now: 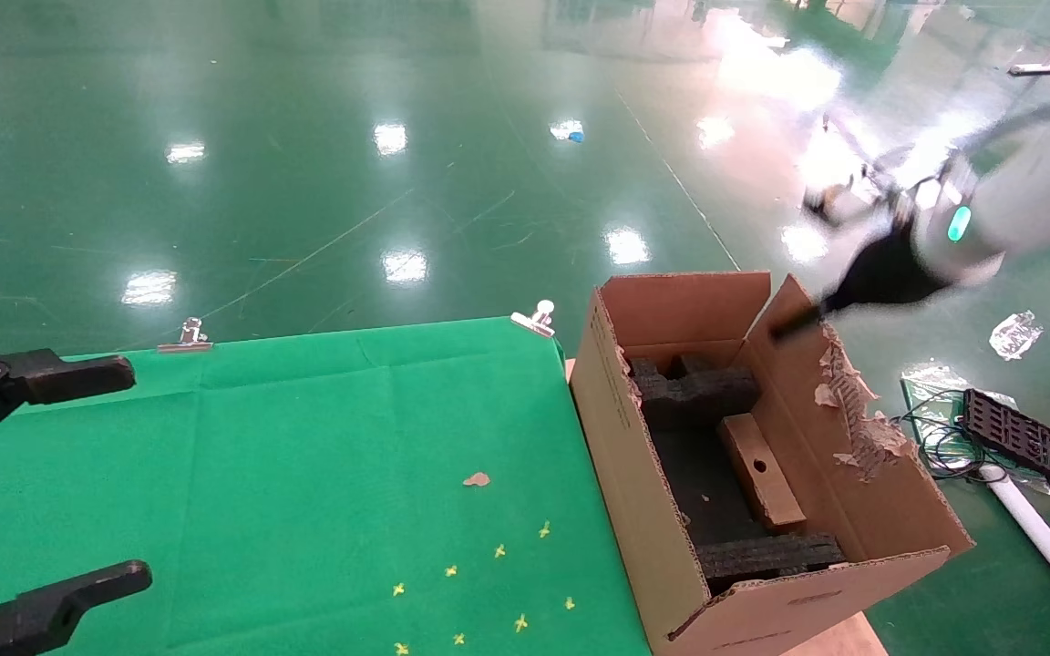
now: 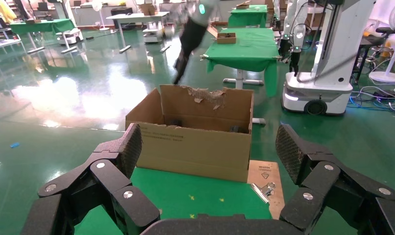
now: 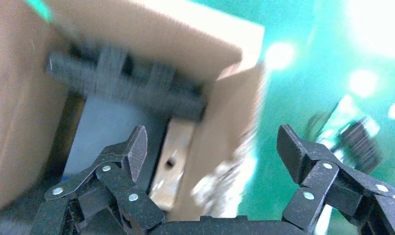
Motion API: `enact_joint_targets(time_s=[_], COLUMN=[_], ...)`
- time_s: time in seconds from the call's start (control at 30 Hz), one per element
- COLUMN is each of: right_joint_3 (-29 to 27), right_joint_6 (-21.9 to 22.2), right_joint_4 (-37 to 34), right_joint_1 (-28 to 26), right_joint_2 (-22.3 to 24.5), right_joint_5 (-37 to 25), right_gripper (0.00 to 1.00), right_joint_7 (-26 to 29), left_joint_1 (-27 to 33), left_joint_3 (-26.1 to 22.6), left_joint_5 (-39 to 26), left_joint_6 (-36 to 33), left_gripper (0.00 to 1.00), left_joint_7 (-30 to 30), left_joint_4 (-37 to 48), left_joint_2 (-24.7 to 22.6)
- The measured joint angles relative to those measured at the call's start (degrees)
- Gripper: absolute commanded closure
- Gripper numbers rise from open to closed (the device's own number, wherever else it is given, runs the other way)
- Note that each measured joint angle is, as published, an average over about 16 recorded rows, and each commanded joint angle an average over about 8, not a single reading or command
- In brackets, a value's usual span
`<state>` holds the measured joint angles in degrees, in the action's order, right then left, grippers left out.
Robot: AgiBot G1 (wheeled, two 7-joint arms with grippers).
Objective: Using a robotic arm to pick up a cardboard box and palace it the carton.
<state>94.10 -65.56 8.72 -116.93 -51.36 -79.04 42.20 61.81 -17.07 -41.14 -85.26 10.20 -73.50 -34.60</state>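
The small slim cardboard box (image 1: 762,469) with a round hole lies inside the carton (image 1: 634,474), between black foam blocks (image 1: 694,392). The carton stands at the right end of the green table, its right flap ragged and torn. The white robotic arm (image 1: 1026,196) with a green light hangs blurred above the carton's far right corner. My right gripper (image 3: 212,142) is open and empty, above the box (image 3: 173,166). My left gripper (image 1: 136,473) is open and empty over the table's left side, facing the carton (image 2: 195,147).
The green cloth table (image 1: 306,456) has metal clips (image 1: 536,319) on its far edge, a cardboard scrap (image 1: 477,479) and yellow marks. A black tray (image 1: 1026,437), cables and a plastic bag (image 1: 1015,333) lie on the floor right of the carton. Another robot (image 2: 328,54) stands beyond.
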Motion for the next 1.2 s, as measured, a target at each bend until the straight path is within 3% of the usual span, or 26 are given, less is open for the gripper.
enact_joint_targets(time_s=[0.23, 0.43, 1.2], right_joint_3=[-1.85, -5.39, -31.92], right_joint_6=[0.57, 0.53, -6.61], right_joint_4=[5.63, 10.76, 31.09], right_joint_1=[-4.41, -3.33, 17.70], right_joint_2=[3.09, 5.83, 10.31], right_joint_5=[1.96, 4.73, 16.85], right_gripper=[0.00, 0.00, 0.00], right_joint_7=[-3.15, -5.11, -14.80], left_joint_1=[0.00, 0.00, 0.03], left_joint_3=[-0.02, -0.03, -0.10], left_joint_5=[0.02, 0.03, 0.07], left_joint_6=[0.01, 0.02, 0.02], left_gripper=[0.00, 0.00, 0.00], left_joint_7=[-0.01, -0.03, -0.07], left_joint_4=[0.01, 0.03, 0.07], left_joint_2=[0.01, 0.01, 0.03])
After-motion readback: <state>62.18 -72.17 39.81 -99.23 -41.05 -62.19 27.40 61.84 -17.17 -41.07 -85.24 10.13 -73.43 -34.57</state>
